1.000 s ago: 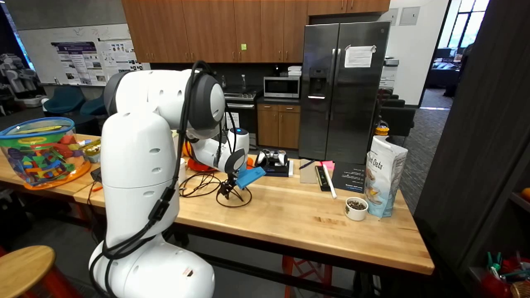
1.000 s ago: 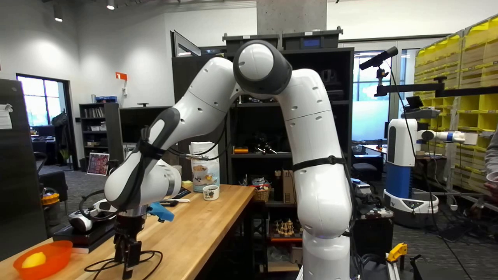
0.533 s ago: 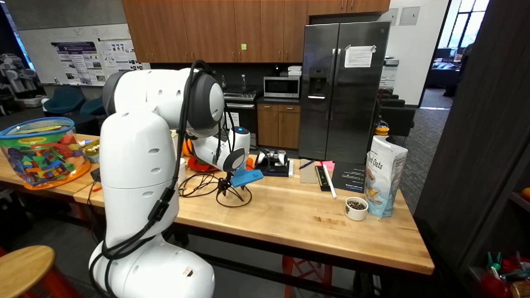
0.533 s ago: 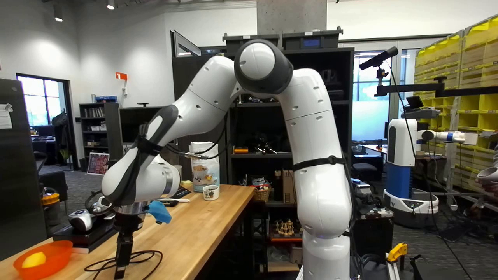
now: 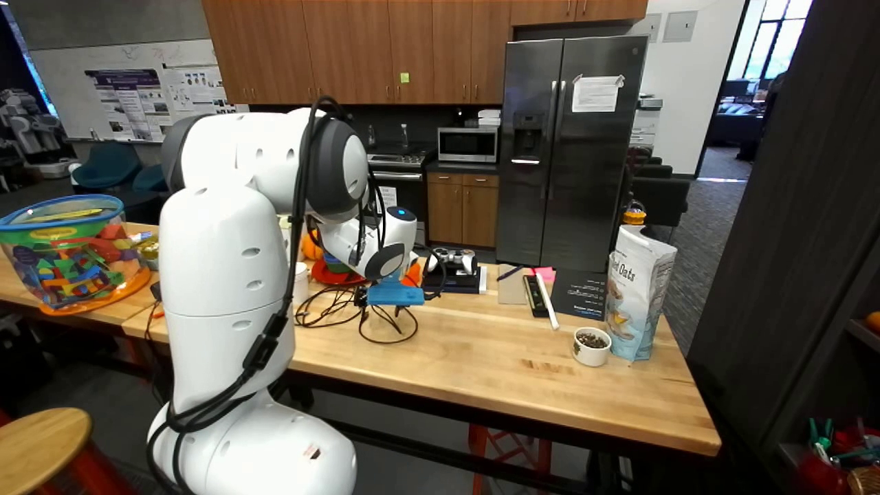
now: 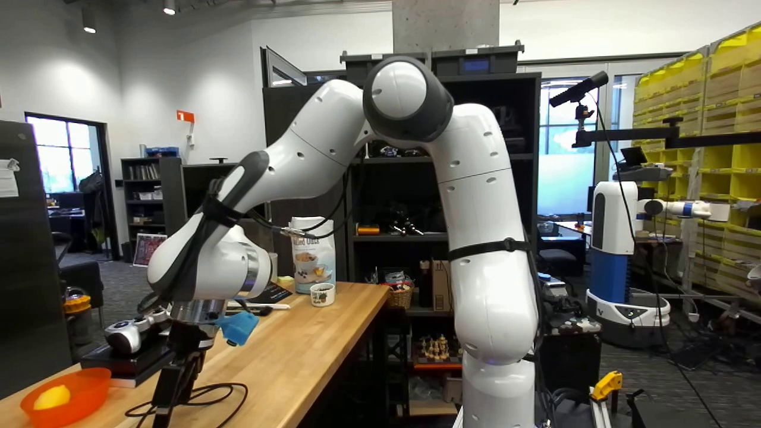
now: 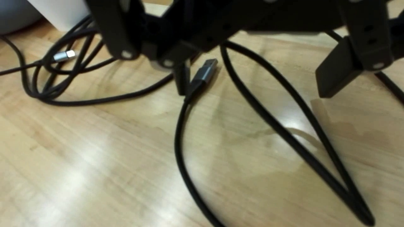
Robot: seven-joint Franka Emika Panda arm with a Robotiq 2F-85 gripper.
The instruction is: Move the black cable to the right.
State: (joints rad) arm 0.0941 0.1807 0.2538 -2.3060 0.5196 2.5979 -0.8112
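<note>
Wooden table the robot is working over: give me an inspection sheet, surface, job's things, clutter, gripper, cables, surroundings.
Surface: wooden table, light, with darker streaks beside the white cup.
Job's things: black cable in loose loops, with a USB-style plug in the wrist view; whether all loops are one cord cannot be told.
Clutter: oats bag near the cup; game controller on a dark box; orange bowl holding a yellow item.
Grippers: one gripper, open, tilted above the cable; nothing seen in its grip, contact cannot be told.
Cables: apart from that, black arm cables run along the robot arm.
Surroundings: refrigerator and brown cabinets beyond the table.
</note>
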